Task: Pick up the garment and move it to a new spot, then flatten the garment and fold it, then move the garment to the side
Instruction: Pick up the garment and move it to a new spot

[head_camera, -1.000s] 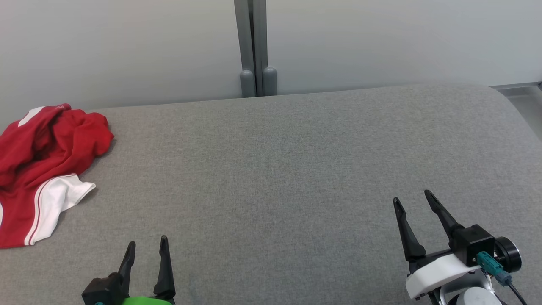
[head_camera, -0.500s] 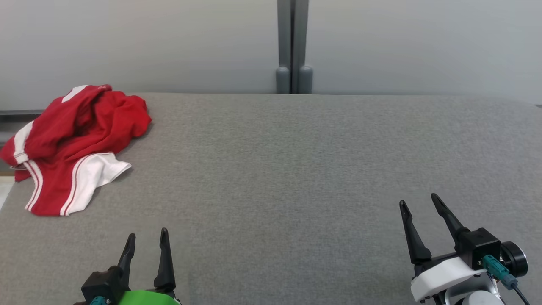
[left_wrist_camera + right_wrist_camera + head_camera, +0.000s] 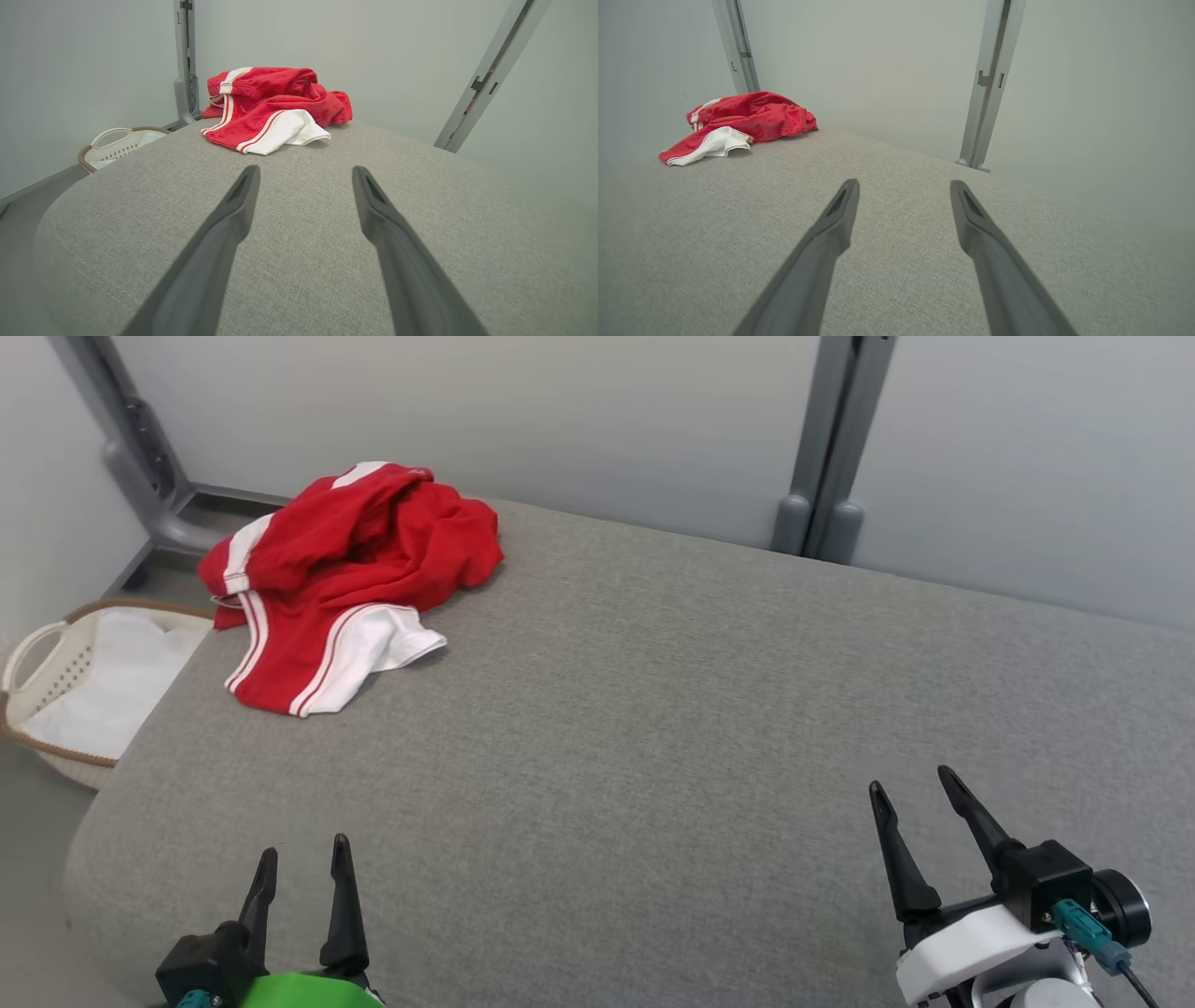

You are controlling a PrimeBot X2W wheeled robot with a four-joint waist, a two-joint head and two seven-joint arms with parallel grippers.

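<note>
The garment (image 3: pixel 341 577) is a crumpled red piece with white stripes and a white panel, lying at the far left corner of the grey padded table (image 3: pixel 672 709). In the left wrist view the garment (image 3: pixel 275 107) sits straight ahead, well beyond the fingertips. In the right wrist view the garment (image 3: pixel 738 123) lies far off to the upper left. My left gripper (image 3: pixel 304 845) hovers open at the near left edge, nothing between its fingers. My right gripper (image 3: pixel 909 779) stands open and empty at the near right.
A cream laundry basket (image 3: pixel 33 658) holding white cloth stands on the floor beside the table's left end; the basket (image 3: pixel 112 144) also appears in the left wrist view. Grey wall posts (image 3: pixel 831 476) rise behind the table. Bare table surface lies between the grippers and the garment.
The head camera has swung left, so the garment now sits further right in the picture and the basket has come into sight. Both grippers stay open, as before.
</note>
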